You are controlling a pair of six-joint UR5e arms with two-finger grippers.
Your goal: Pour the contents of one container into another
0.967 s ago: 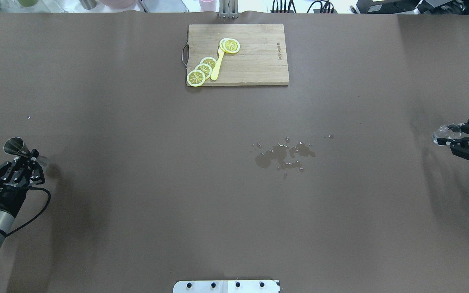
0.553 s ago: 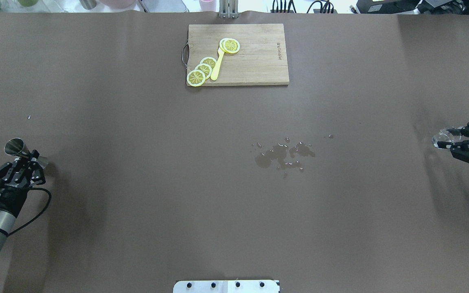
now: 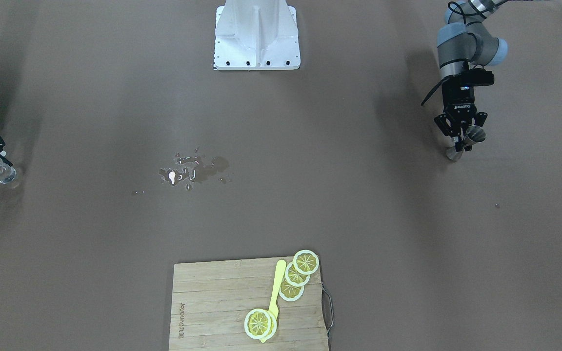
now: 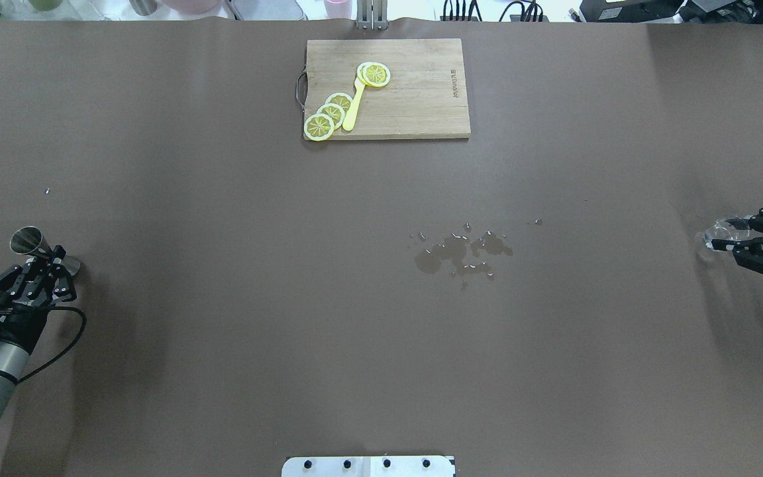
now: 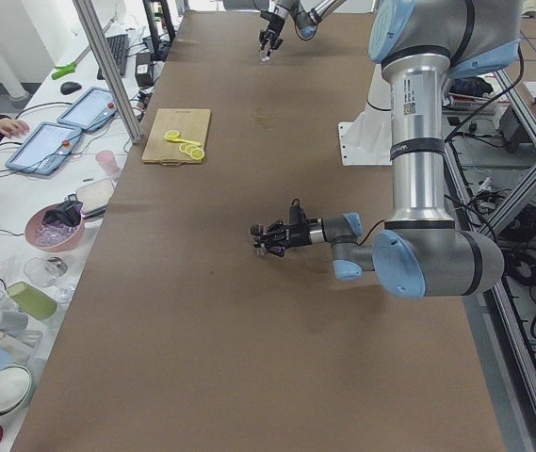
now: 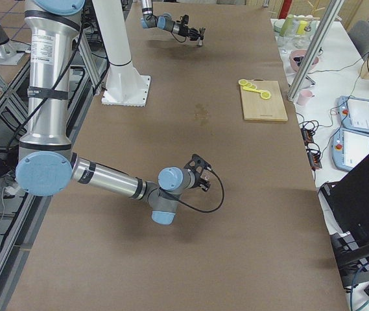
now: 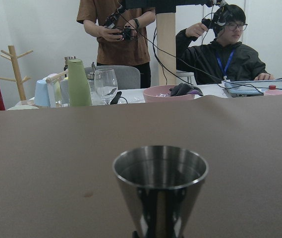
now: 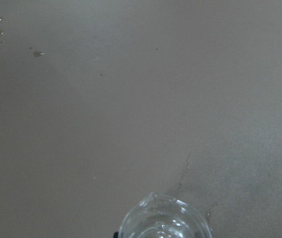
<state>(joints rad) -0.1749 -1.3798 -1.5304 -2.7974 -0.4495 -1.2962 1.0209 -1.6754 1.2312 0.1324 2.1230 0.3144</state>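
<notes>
A wide brown worktop [image 4: 222,364] is mostly bare. At its far edge, in the middle, lies a rectangular pale wooden cutting board [image 4: 421,106] with a metal loop handle. It carries several flat yellow lemon slices [image 4: 319,126] and a slim yellow plastic utensil [image 4: 351,112]. Near the centre, a little towards the robot's right, a dark wet puddle [image 4: 461,255] spreads with small droplets around it. A white metal base plate [image 4: 368,466] sits at the near edge. Nothing stands between the two arms except the puddle.

The left hand [image 4: 52,260] is close to the worktop's left end. It is clenched on the narrow waist of a small grey hourglass-shaped steel jigger [image 4: 26,240]. From the left wrist camera the steel jigger [image 7: 160,183] stands upright, its long axis vertical and its open mouth upwards. It is low over the worktop, and I cannot tell whether its foot touches. Beyond the far edge, two people [image 7: 116,29] are by a side table with cups, a wine glass and a pink bowl.

The right hand [image 4: 734,233] is close to the worktop's right end, well apart from the left. It grasps a small clear glass cup [image 4: 712,235] between its fingers. The right wrist camera looks down into the glass cup's round mouth [image 8: 163,220]. Bare worktop lies all around it.
</notes>
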